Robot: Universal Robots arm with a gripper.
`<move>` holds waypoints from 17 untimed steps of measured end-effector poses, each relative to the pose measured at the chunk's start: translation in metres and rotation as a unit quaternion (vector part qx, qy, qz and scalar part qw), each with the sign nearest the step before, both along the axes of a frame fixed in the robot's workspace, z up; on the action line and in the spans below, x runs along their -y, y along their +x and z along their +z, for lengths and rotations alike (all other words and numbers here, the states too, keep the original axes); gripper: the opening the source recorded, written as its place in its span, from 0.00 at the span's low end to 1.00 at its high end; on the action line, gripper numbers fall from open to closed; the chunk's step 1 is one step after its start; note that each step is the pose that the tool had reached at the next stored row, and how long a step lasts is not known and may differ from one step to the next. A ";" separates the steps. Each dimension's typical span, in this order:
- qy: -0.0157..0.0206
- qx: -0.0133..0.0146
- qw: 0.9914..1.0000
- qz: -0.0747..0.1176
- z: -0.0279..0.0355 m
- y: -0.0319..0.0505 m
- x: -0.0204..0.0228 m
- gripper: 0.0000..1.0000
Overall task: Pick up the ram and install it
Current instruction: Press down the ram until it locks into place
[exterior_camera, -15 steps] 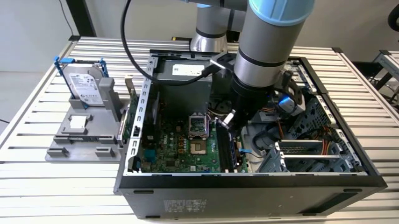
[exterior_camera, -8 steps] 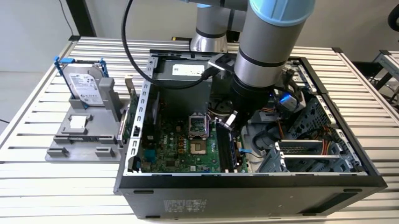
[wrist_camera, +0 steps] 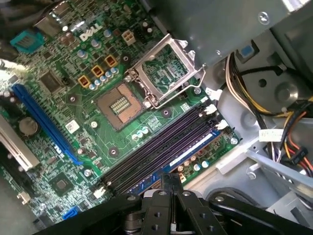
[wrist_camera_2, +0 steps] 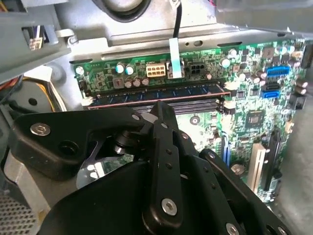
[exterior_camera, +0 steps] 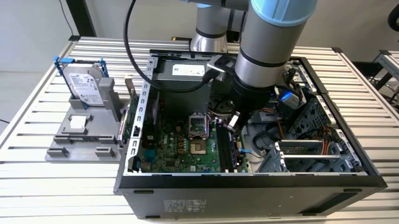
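The ram (wrist_camera_2: 161,92) is a long dark stick with bluish chips. It stands on edge in the outermost of the long black motherboard slots (wrist_camera: 161,147), next to the case's metal edge. In the first wrist view the ram (wrist_camera: 191,152) lies along the slot with white latches at its ends. In the exterior view the ram (exterior_camera: 229,149) runs toward the case's near side. My gripper (exterior_camera: 234,122) hangs inside the open computer case (exterior_camera: 249,179), over the slots' far end. Its black fingers (wrist_camera: 166,182) are shut together with nothing between them, close over the ram in both wrist views.
A silver hard drive with blue rails (exterior_camera: 84,84) stands in a grey fixture (exterior_camera: 81,140) at the exterior view's left. The open CPU socket (wrist_camera: 164,73) lies beside the slots. Cable bundles (wrist_camera: 288,142) and a metal drive cage (exterior_camera: 311,156) crowd the exterior view's right.
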State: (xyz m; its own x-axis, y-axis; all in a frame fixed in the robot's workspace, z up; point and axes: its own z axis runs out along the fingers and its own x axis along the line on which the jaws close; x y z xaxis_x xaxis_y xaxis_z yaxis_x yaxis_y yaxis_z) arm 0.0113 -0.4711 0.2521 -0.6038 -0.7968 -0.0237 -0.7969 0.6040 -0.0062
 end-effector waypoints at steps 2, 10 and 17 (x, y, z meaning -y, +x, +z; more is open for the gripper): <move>0.000 0.000 1.000 0.017 0.0000 0.0000 0.0000 0.00; 0.000 0.000 0.996 0.086 -0.0002 0.0000 0.0000 0.00; 0.000 0.000 0.989 0.149 -0.0002 0.0000 0.0000 0.00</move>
